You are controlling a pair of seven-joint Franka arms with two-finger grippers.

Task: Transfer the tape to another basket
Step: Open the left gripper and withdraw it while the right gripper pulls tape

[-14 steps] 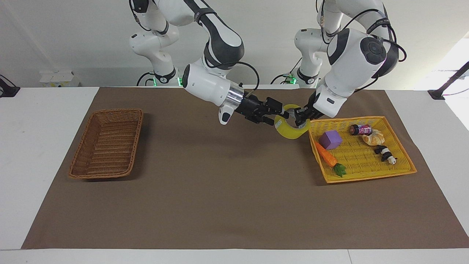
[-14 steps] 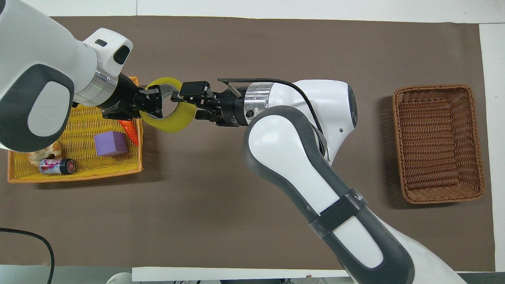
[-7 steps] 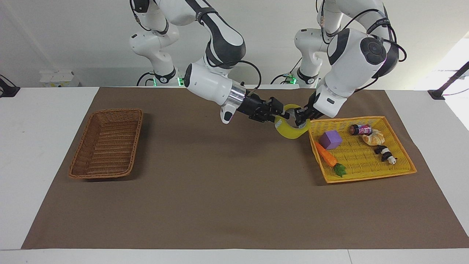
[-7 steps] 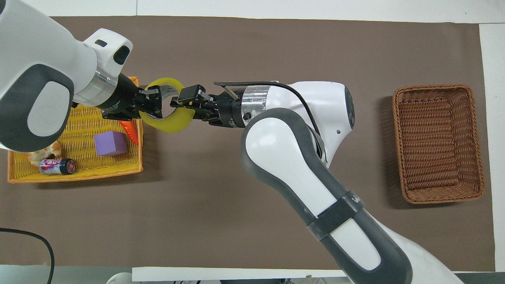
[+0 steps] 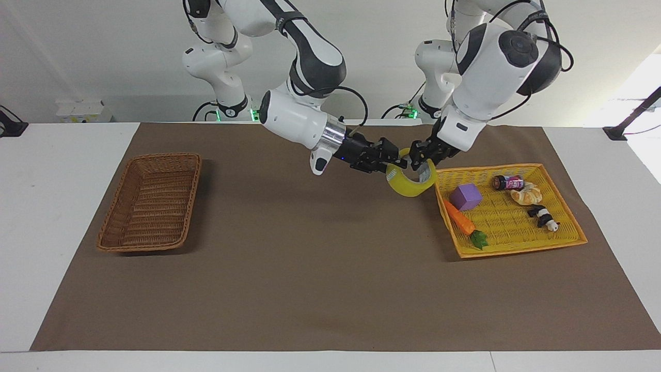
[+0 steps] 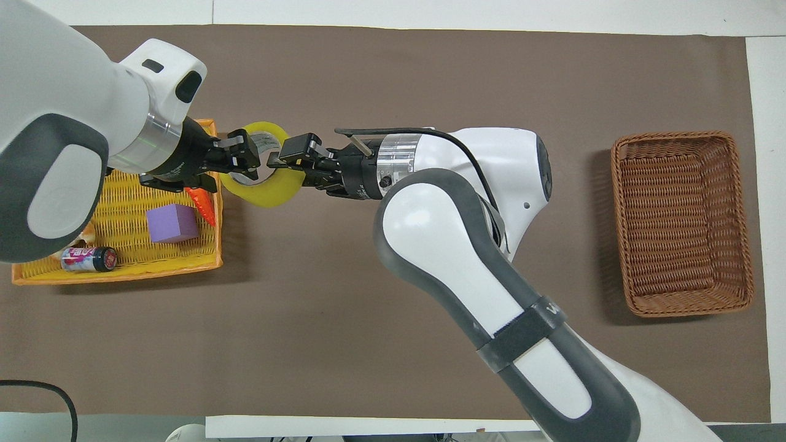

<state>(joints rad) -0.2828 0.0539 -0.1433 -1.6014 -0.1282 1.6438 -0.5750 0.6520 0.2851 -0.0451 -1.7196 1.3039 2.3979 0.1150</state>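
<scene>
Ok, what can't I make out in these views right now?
- Whether the left gripper, by the yellow basket, grips the tape that the right gripper clamps: both views, too small.
- The panda toy: overhead view, covered by the left arm.
- The carrot: overhead view, mostly under the left gripper.

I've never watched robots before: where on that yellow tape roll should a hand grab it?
By the band of the tape: one finger through its open centre, one outside, coming from the side. The right hand holds it that way, over the mat beside the yellow tray.
</scene>
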